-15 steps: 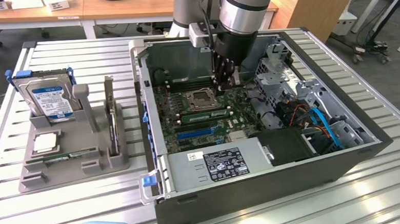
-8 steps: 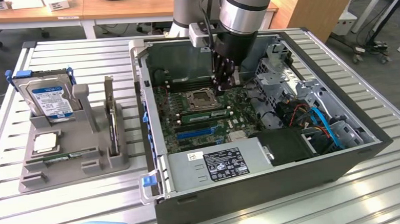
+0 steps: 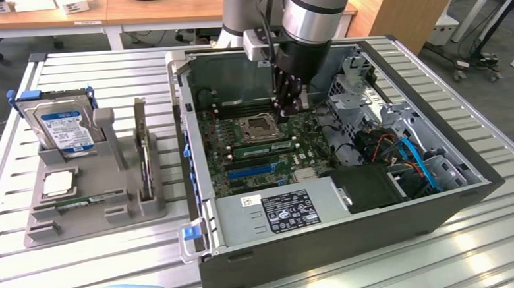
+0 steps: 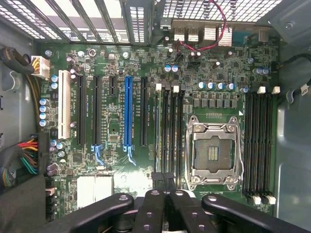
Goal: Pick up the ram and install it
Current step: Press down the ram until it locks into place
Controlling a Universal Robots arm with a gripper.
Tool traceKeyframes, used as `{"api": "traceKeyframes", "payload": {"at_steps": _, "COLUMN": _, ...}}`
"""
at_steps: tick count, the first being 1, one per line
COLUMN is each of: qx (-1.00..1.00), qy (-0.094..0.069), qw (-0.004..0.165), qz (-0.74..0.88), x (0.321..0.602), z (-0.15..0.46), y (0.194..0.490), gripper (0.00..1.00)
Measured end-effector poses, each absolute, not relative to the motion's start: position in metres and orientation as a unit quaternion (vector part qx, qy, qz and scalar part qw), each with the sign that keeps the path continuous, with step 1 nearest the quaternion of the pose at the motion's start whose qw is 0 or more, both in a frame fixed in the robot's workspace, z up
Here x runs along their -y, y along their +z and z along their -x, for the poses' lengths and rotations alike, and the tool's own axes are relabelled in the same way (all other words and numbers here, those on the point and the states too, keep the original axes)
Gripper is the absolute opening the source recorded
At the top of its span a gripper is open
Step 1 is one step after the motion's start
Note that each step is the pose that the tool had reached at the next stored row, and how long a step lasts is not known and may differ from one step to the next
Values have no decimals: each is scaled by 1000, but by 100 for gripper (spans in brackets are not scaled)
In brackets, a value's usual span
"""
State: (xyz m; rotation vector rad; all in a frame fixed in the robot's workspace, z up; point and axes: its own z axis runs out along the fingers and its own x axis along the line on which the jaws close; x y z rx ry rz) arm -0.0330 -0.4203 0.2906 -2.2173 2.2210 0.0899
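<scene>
The claw [image 3: 289, 110] hangs closed inside the open grey computer case [image 3: 333, 245], seemingly empty — the slim green ram stick [image 3: 257, 148] stands in a black slot beside the silver processor socket [image 3: 261, 126]. Installing step, I judge — seating calls for a straight, even downward press.

Case [image 3: 333, 245] top open; drive cage [image 3: 365, 102] nr mobo [image 3: 271, 158]

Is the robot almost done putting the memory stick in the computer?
Partway. The gripper is inside the computer case, shut on nothing. It hangs above the memory slots beside the processor socket. The ram stands in a slot.
</scene>
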Motion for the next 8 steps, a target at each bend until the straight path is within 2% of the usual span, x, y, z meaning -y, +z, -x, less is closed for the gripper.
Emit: {"api": "traceKeyframes", "payload": {"at_steps": 8, "qx": -707, "qy": 29, "qw": 1, "qz": 706, "x": 420, "z": 25, "y": 290, "gripper": 10}}
